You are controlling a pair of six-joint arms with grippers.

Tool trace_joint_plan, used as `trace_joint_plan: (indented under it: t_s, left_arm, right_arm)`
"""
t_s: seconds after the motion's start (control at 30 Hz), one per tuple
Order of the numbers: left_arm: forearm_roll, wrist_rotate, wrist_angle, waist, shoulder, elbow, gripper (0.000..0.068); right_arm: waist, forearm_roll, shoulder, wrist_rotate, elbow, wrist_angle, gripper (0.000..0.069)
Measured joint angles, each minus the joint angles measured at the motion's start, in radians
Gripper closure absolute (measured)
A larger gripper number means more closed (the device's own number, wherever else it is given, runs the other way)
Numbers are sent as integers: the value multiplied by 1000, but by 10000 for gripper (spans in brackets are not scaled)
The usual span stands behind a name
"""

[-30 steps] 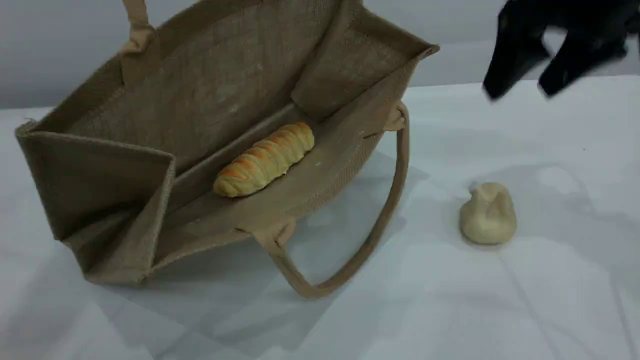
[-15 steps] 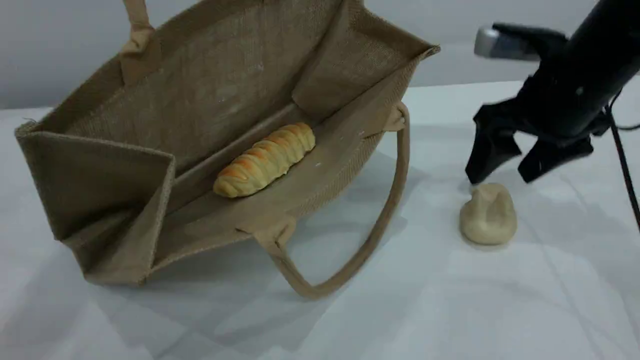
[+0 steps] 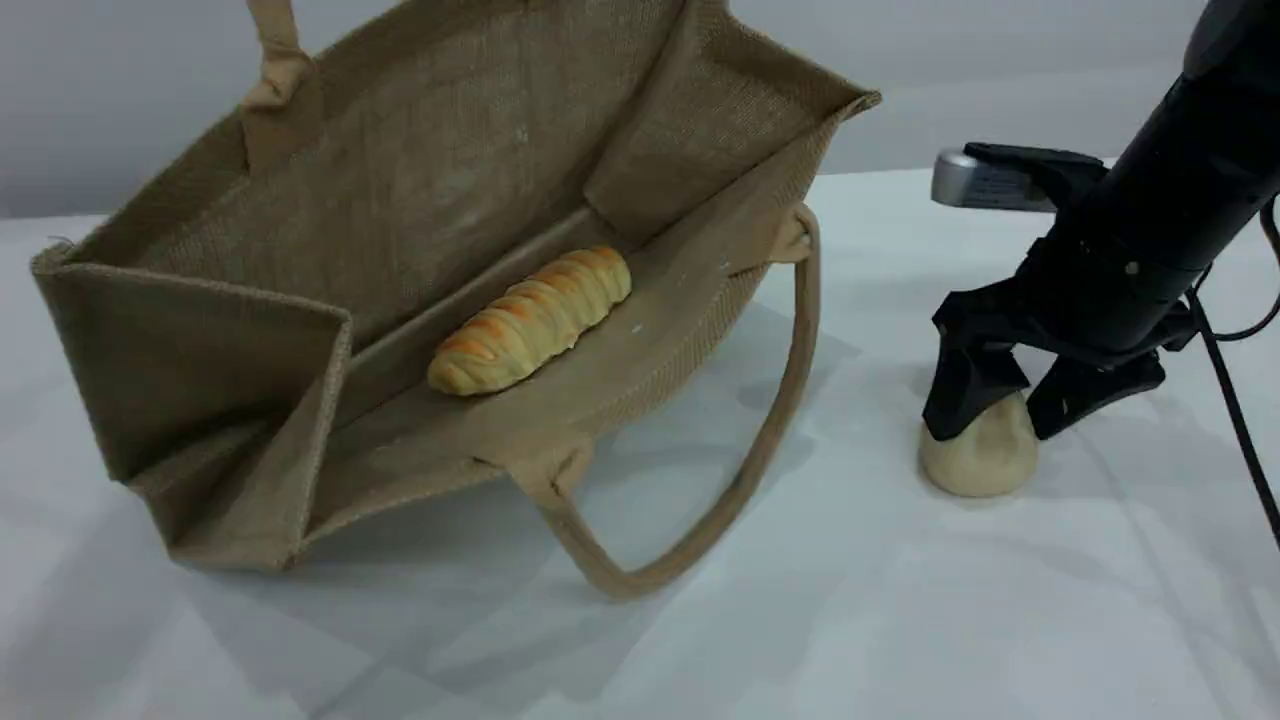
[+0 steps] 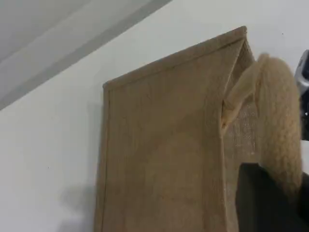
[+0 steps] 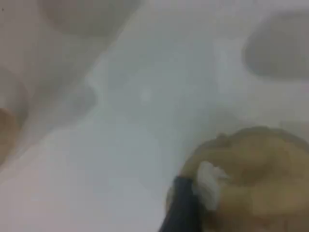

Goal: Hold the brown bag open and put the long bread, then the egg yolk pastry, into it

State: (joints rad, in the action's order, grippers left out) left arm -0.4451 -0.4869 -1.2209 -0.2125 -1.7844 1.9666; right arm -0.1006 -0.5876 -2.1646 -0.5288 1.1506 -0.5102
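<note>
White-clothed table [image 3: 900,620], plain grey wall [image 3: 100,90] behind

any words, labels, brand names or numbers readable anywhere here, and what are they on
None can be read.
The brown bag: plain woven cloth, no print or tag visible.
The long bread and the egg yolk pastry: unmarked.
The silver part on the right arm: no legible marking at this size.

One brown bag [image 3: 420,200], one long bread [image 3: 530,320], one egg yolk pastry [image 3: 985,455].
</note>
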Motion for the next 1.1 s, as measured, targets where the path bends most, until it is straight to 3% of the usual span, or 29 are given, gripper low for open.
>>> trace_joint_plan:
  t_s: [0.1,0.27,0.37,0.7,1.1]
  left_arm:
    - [0,0,0,0,0,0,595]
    - [-1,2,0,0,0,0,595]
    - [-1,2,0,0,0,0,595]
    - [-2,2,0,0,0,0,595]
    - [-1,-1,0,0,0,0,595]
  right_arm:
    - [0,3,0,-5,0,-15,271]
    - [0,10,0,-23,0,-41,508]
    - [1,13,1,-24,5,-69,587]
    - [1,-8,104,-53,84,-311,629]
    - [-5,-340,358,-232,84,-459,636]
